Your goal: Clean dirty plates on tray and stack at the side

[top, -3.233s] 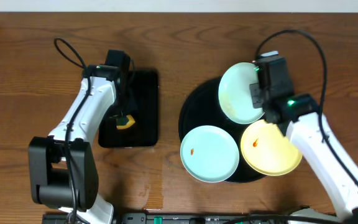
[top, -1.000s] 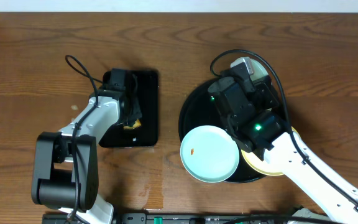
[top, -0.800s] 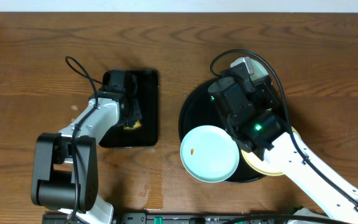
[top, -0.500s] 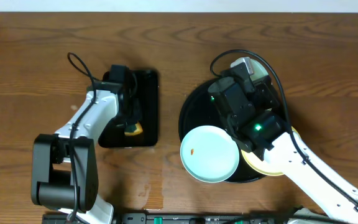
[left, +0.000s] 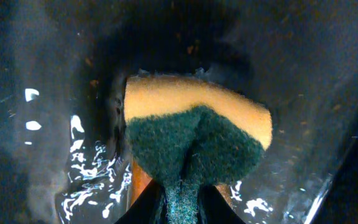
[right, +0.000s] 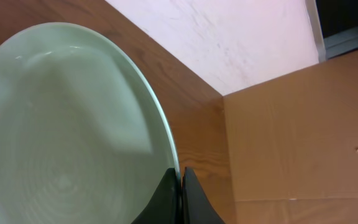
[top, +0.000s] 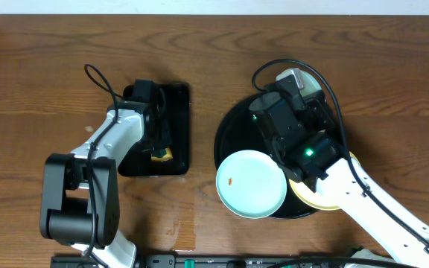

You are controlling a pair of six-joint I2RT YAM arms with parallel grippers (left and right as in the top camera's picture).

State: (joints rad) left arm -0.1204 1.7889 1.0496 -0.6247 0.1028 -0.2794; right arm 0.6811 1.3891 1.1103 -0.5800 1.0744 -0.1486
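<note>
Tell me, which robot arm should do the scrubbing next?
The left one. The left gripper pinches the sponge at the small black tray, so it can wipe. The right gripper is busy holding a mint plate by its rim.

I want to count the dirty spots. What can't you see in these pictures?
- Yellow plate: overhead, mostly hidden under the right arm; any spot unseen.
- Held mint plate: right wrist view, cut off by left and bottom edges; overhead, the arm mostly covers it.
- Sponge: left wrist view, lower end cut off by the edge.
</note>
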